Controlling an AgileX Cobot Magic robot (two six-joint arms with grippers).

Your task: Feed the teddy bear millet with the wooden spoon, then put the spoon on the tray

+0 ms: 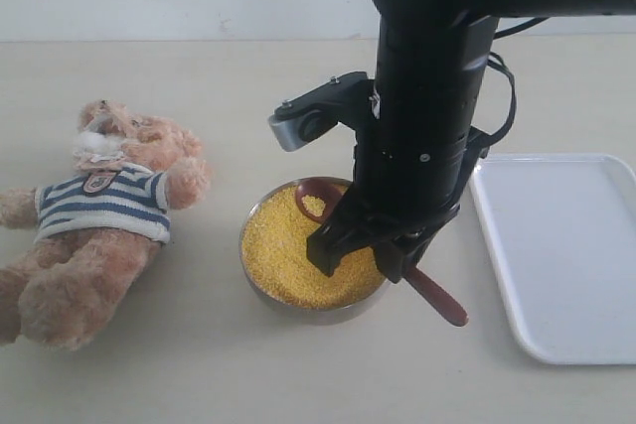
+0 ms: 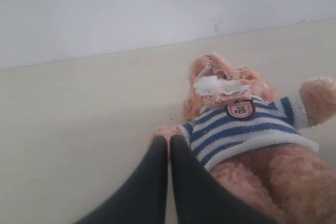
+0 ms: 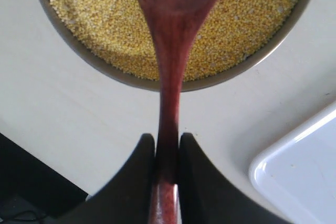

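Right gripper (image 3: 167,142): both fingers are clamped on the handle of the spoon (image 1: 318,201), one on each side, partway along its length. Quantity: one spoon. Its oval end sits over the millet (image 1: 283,255) and carries a small patch of grain. The free end of the handle projects past the bowl (image 1: 298,307) rim, on the tray side.

Bowl: one, round, metal, filled with millet, standing on the table (image 1: 199,364) directly below the right gripper.

Tray (image 1: 566,245): one, white, flat on the table, to the right of the bowl, near it but not touching.

Bear (image 1: 99,215): one, lying on its back on the table to the left of the bowl, with one paw stretched toward the bowl and apart from it.

Left gripper (image 2: 169,145): fingers pressed together, holding nothing, positioned close to the bear's other arm. Whether it touches the bear cannot be determined.
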